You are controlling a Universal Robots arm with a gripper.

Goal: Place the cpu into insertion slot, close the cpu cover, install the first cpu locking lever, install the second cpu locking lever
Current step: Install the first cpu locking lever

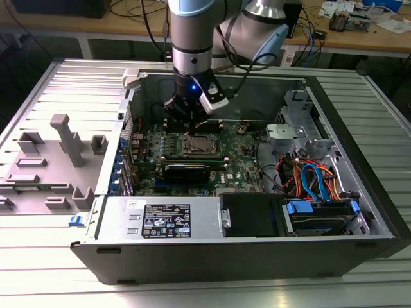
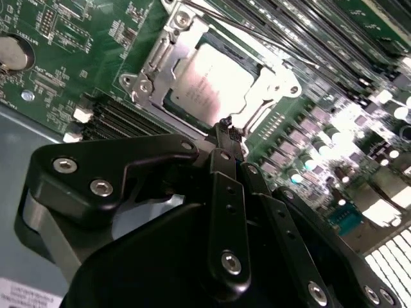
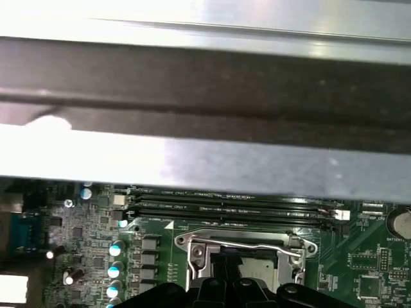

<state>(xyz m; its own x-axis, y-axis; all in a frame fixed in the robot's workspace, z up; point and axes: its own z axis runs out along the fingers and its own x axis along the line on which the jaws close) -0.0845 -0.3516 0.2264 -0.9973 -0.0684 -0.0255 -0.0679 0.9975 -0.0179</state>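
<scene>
Pincer: black fingers pressed together, the pincer (image 2: 225, 125) is hovering right at the edge of the socket in the second wrist view, holding nothing; in the exterior view the pincer (image 1: 187, 126) is hanging just above the motherboard (image 1: 241, 170) inside the open computer case (image 1: 359, 186).
Cpu: the silver-topped cpu (image 2: 209, 80) is lying flat in the insertion slot (image 2: 172, 102), also showing in the first wrist view (image 3: 257, 273).
Cover: the cpu cover (image 2: 260, 96) is lying closed, framing the chip on all sides.
Lever: a thin wire locking lever (image 3: 247, 244) is running across the far side of the cover in the first wrist view.
Memory slots: long black slots (image 3: 225, 208) are sitting just beside the socket.
Counter: the ribbed metal counter (image 1: 51, 282) is carrying the case, with a grey fixture block (image 1: 64, 138) lying at the exterior view's left.
</scene>
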